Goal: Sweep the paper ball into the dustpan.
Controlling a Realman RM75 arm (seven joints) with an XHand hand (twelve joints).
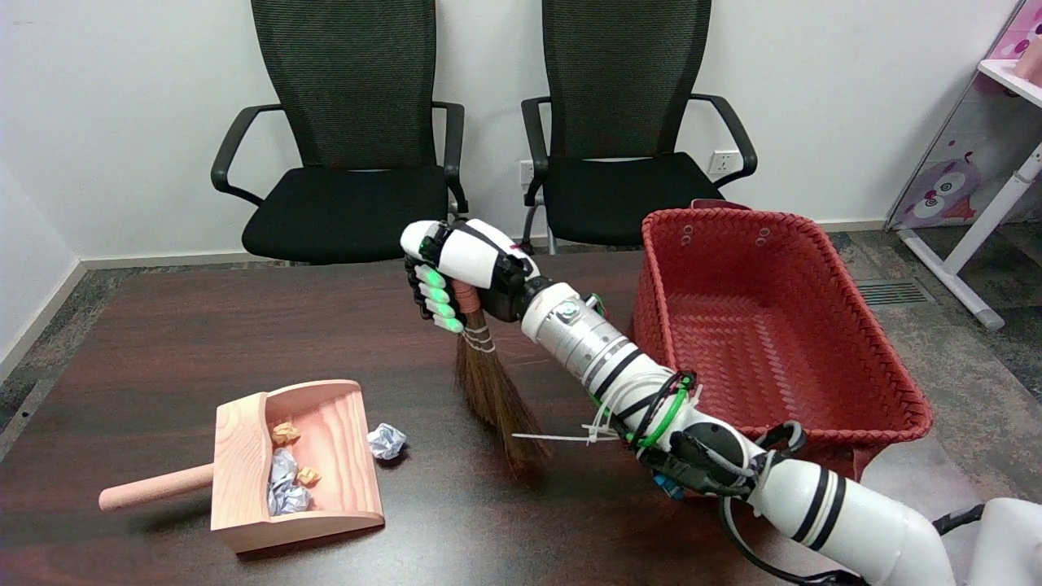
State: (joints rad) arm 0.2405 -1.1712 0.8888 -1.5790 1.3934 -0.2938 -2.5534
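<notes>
Right hand (456, 273) grips the broom (488, 382) handle – bristles down on the table (163, 325). Paper ball (387, 441) sits just beside the dustpan (244, 456) mouth – broom farther out on that side. No readable writing.

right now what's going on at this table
The robot's right hand grips a small broom, bristles down on the dark table. One white paper ball lies just outside the mouth of the wooden dustpan, which already holds several paper balls. A red woven basket stands beside the arm.
</notes>
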